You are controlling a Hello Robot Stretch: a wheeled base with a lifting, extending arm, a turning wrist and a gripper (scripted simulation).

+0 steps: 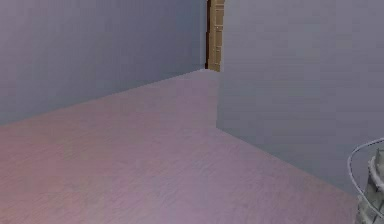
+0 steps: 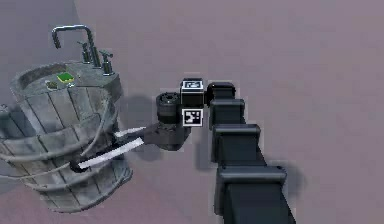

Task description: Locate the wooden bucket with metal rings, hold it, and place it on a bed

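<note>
A wooden bucket [image 2: 60,130] with grey metal rings shows tilted at the arm side view's left. A metal tap-like fitting [image 2: 80,45] and a small green patch [image 2: 65,77] sit on its top. My gripper [image 2: 100,148] reaches from the dark arm [image 2: 245,150] toward the bucket's side, its thin pale fingers [image 2: 125,133] lying against the staves. I cannot tell whether the gripper holds the bucket or whether the bucket rests on the floor. A grey curved rim [image 1: 368,170] shows at the forward view's lower right edge.
Pinkish bare floor [image 1: 130,150] stretches ahead. A grey wall [image 1: 300,80] juts out on the forward view's right, another wall runs along the left, and a brown wooden strip [image 1: 214,35] stands at the corner between them.
</note>
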